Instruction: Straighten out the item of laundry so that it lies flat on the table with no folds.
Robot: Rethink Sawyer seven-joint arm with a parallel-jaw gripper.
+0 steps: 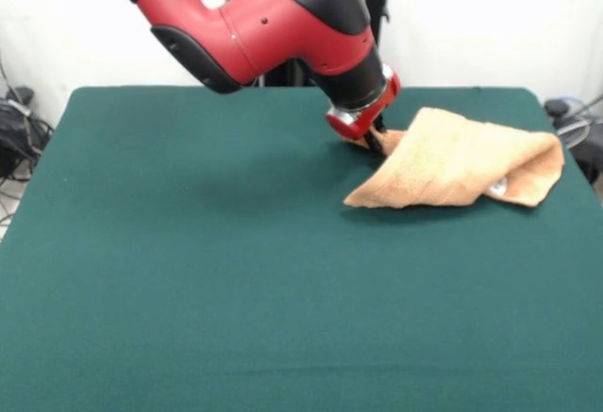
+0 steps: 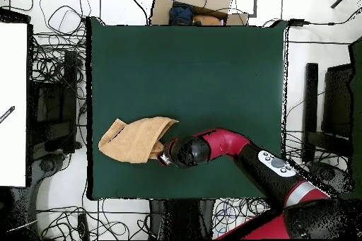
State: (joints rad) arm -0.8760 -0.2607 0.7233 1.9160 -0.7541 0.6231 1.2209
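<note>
The peach-orange towel (image 1: 462,162) lies folded over itself at the right far side of the dark green table (image 1: 207,261). A small white label (image 1: 497,188) shows under its lower fold. My gripper (image 1: 377,139) is at the towel's left far corner and is shut on that corner, which rises to it. In the overhead view the towel (image 2: 133,139) lies near the table's (image 2: 212,75) left edge, with my gripper (image 2: 162,155) at its lower right corner. The towel's underside is hidden.
My red and black arm (image 1: 273,25) reaches in from the top, over the table's far middle. The table's right edge is close to the towel. Cables and equipment (image 2: 53,75) lie on the floor around the table. A cardboard box (image 2: 194,5) stands beyond its near edge.
</note>
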